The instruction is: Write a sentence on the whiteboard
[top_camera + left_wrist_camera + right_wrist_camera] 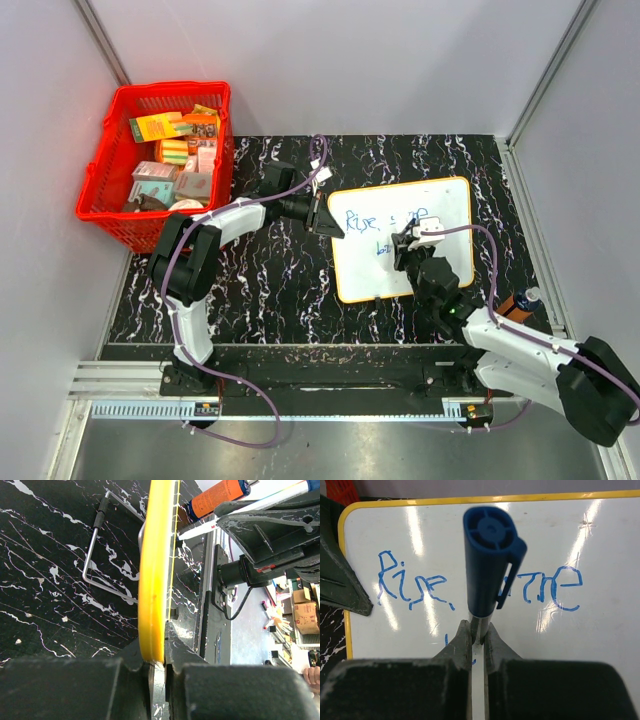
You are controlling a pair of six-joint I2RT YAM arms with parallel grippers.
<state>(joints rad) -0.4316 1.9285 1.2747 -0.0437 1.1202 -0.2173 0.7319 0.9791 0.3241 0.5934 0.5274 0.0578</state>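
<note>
Counter (pixel 270 290): black, white-veined.

Right of centre on the counter: whiteboard (pixel 365 262), white with a yellow rim, slightly skewed to the counter's edges.

On the whiteboard: sentence (pixel 357 217), thin blue handwriting. The upper line begins "Rise"; a second word beside it is partly hidden by the marker. A lower line starts underneath, too small to read.

Left tool (pixel 157 666): closed tight on the whiteboard's left rim, one finger on each face.

Right tool (pixel 477 636): over the whiteboard's middle, closed on the marker (pixel 487 555). The blue cap end faces the wrist camera; the tip is hidden.

Far left corner of the counter: red basket (pixel 98 165), holding small boxes.

Near the counter's right edge, beside the right arm: orange bottle (pixel 518 303).
</note>
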